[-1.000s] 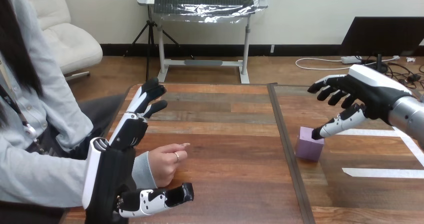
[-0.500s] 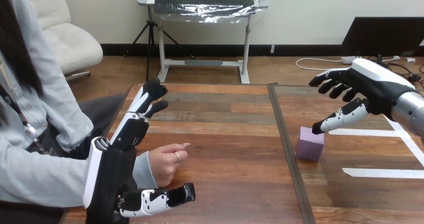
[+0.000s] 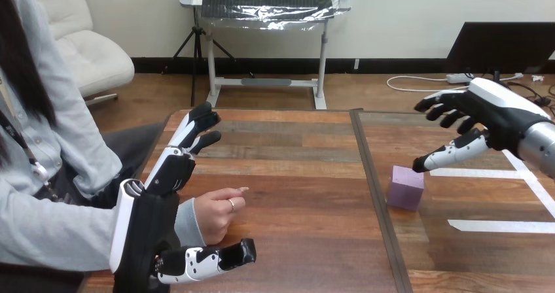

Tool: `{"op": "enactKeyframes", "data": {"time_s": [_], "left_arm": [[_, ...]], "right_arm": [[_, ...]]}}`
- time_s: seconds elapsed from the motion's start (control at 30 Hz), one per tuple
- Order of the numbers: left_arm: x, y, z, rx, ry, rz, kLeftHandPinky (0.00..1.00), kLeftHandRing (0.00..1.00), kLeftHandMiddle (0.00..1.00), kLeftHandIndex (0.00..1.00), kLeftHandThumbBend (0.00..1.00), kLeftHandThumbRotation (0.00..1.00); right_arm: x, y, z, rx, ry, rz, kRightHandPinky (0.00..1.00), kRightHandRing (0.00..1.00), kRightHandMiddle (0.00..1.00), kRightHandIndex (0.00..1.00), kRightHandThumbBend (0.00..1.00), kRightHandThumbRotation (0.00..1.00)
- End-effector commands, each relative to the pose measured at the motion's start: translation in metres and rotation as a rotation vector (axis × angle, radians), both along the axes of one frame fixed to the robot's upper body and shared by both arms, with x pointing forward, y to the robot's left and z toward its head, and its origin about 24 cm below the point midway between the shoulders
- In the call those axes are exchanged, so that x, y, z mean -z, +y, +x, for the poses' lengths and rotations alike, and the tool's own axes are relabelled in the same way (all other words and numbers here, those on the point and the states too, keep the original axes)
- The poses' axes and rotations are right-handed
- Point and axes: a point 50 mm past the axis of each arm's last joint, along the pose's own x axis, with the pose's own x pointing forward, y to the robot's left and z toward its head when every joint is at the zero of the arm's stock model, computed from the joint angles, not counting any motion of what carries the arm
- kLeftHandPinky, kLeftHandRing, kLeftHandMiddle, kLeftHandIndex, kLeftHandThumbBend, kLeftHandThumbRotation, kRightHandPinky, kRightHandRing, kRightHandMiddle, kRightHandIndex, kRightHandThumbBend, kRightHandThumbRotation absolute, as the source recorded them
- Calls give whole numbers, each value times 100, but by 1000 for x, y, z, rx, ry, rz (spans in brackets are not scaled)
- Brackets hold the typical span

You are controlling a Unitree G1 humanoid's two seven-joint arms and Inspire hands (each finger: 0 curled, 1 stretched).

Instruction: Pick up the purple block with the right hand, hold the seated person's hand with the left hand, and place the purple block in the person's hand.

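Right hand (image 3: 489,115) drifting toward right edge, fingers spread, hovering over purple block (image 3: 406,188); left hand (image 3: 147,234) raised open, bracketing person's hand (image 3: 216,212), readying hold.

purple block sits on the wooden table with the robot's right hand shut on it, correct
No: in the head view the purple cube-shaped block sits on the wooden table, but the right hand hovers open above it, holding nothing.
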Motion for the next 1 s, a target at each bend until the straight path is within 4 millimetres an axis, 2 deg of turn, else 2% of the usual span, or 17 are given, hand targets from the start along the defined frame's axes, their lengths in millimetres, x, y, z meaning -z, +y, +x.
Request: {"op": "enactKeyframes", "data": {"time_s": [0.0, 0.3, 0.7, 0.97], "left_arm": [[-12, -5, 13, 17, -70, -8, 83, 92, 92, 85, 100, 51], [-12, -5, 12, 23, -64, -2, 84, 92, 94, 86, 100, 51], [-10, -6, 10, 27, -56, -11, 83, 92, 93, 86, 100, 50], [-10, -7, 9, 29, -63, -10, 83, 92, 93, 86, 100, 51]], "right_arm": [[-27, 5, 19, -6, -106, 7, 68, 76, 80, 83, 98, 31], [-18, 6, 28, 19, -57, -6, 67, 75, 79, 83, 99, 34], [-2, 11, 35, 57, 46, -20, 73, 80, 83, 85, 96, 38], [9, 13, 37, 84, 99, -46, 74, 81, 85, 87, 98, 43]]}}
